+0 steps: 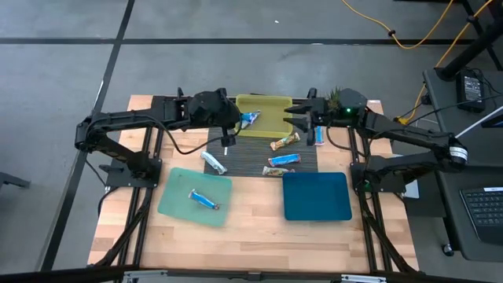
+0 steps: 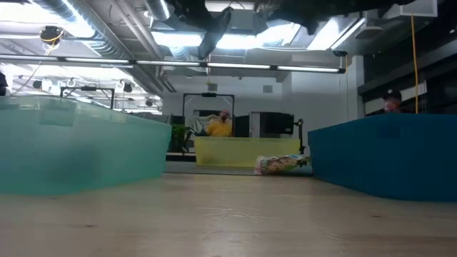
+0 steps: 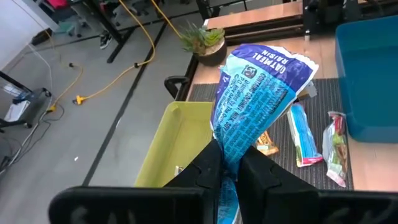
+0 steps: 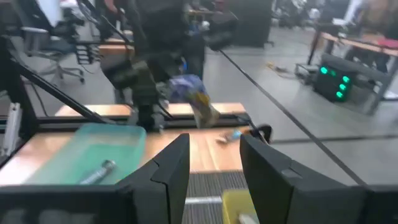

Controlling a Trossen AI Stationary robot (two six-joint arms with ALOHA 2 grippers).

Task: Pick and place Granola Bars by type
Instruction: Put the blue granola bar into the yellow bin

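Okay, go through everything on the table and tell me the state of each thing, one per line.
Left gripper: shut on blue oatmeal raisin bar, held above the yellow tray.
Right gripper: open, empty, at the yellow tray's right edge.
Yellow tray: one pale bar seen lying in it.
Green tray: holds one blue bar.
Blue tray: empty.
Silver bar: loose on the dark mat.

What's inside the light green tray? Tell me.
One blue granola bar lies inside the light green tray, seen from above. Nothing else shows in it; in the low view its wall hides the contents.
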